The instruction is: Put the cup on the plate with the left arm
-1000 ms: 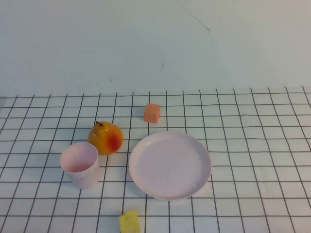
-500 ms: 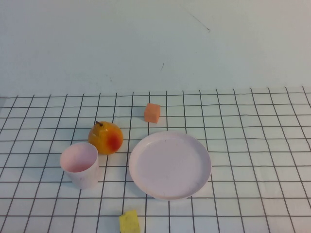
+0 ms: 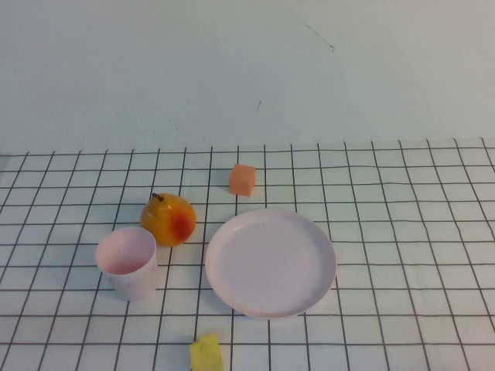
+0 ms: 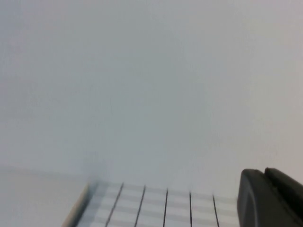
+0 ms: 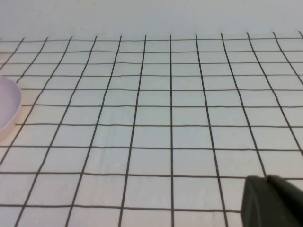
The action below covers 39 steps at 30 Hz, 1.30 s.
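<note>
1. Neither arm shows in the high view. In the left wrist view only a black corner of the left gripper (image 4: 272, 198) appears, aimed at a pale wall with a strip of the gridded tabletop (image 4: 156, 208) beneath it. Whether its jaws are released or clenched cannot be told.
2. In the right wrist view a black corner of the right gripper (image 5: 272, 201) sits low over bare grid, with the plate's rim (image 5: 8, 111) at the edge of that view. Its jaws cannot be judged either.
3. Compared with the two earlier high views, nothing on the tabletop has moved: cup, pear, plate and both cubes lie where they did.
4. Taking the plate (image 3: 271, 263) as landmark, the cup (image 3: 128, 263) stands upright to its left, apart from it, mouth up and with nothing inside.
5. The pear (image 3: 168, 219) sits left of the plate and a little farther back, just behind the cup.
6. A yellow cube (image 3: 206, 353) lies in front of the plate's left edge, at the near border.
7. An orange cube (image 3: 242, 179) lies behind the plate, slightly left of its middle.
8. The plate holds nothing.
</note>
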Tool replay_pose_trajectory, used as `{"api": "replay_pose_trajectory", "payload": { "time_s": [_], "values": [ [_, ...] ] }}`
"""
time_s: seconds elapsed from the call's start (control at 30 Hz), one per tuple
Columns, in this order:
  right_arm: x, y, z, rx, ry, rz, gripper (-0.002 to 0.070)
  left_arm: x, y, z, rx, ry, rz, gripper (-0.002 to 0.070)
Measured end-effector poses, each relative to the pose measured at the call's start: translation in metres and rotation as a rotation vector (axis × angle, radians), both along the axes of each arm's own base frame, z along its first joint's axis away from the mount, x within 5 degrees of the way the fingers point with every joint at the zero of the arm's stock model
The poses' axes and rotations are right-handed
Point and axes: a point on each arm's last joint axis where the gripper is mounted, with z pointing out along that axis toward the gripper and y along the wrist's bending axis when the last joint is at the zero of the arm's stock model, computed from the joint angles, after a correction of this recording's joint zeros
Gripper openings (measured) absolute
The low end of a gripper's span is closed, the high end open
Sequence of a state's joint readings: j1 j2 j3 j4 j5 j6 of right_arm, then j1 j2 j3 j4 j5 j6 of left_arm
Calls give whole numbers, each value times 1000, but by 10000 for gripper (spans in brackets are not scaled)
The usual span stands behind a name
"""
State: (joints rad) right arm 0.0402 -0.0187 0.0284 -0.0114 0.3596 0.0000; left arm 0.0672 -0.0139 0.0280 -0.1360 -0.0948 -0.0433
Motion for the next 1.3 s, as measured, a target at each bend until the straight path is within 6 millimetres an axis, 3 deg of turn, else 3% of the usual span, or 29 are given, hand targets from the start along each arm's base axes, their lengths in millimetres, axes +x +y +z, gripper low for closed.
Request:
{"api": "replay_pose_trajectory", "payload": {
  "time_s": [0.33,0.47,0.87,1.1,1.3],
  "values": [
    [0,0,0,0,0,0,-3,-22,5,48,-42,-589,47,-3],
    [0,0,0,0,0,0,-3,-28,6,56,-76,-691,37,-3],
    [0,0,0,0,0,0,-3,-52,2,145,36,-747,64,-3],
    [0,0,0,0,0,0,-3,-25,3,172,13,-628,44,-3],
    [0,0,0,0,0,0,-3,11,2,187,-32,-349,2,-3]
  ]
}}
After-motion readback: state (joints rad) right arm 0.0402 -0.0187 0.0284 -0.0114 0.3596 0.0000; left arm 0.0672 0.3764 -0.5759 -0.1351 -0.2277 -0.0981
